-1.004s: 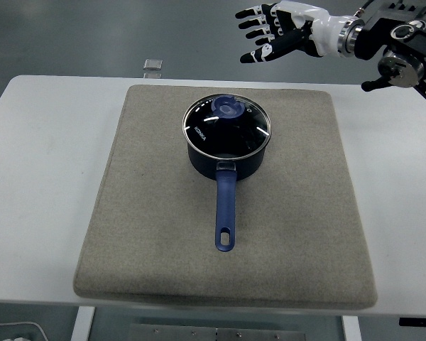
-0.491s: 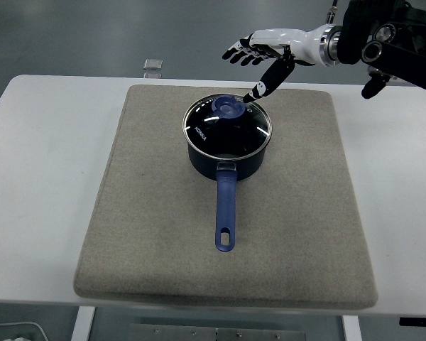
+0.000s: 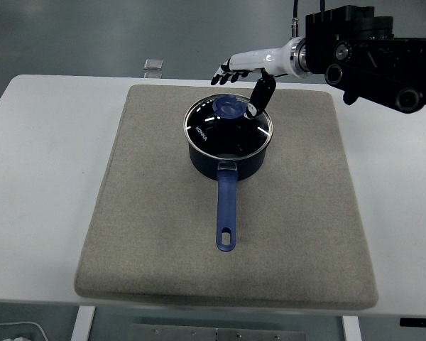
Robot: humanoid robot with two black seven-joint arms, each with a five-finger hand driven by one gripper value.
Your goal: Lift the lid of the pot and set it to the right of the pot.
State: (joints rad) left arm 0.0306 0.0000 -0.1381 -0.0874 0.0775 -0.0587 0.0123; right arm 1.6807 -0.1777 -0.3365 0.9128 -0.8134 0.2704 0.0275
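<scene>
The right hand (image 3: 243, 74) hovers at the pot's (image 3: 227, 153) one o'clock, fingers spread, thumb hanging beside the lid (image 3: 227, 126) knob (image 3: 231, 107), gripping nothing. The lid sits on the pot mid-mat (image 3: 128, 213). A shallow pinch could slip off the knob, or nudge the pot askew.

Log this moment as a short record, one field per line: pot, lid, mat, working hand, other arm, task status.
pot: dark blue pot on the mat, handle toward the near table edge
lid: glass lid seated on the pot, blue knob on top
mat: grey mat on the white table
working hand: right hand open above the lid's far right side, thumb pointing down beside the knob, no grasp
other arm: left, not in view
task status: lid not yet lifted
</scene>
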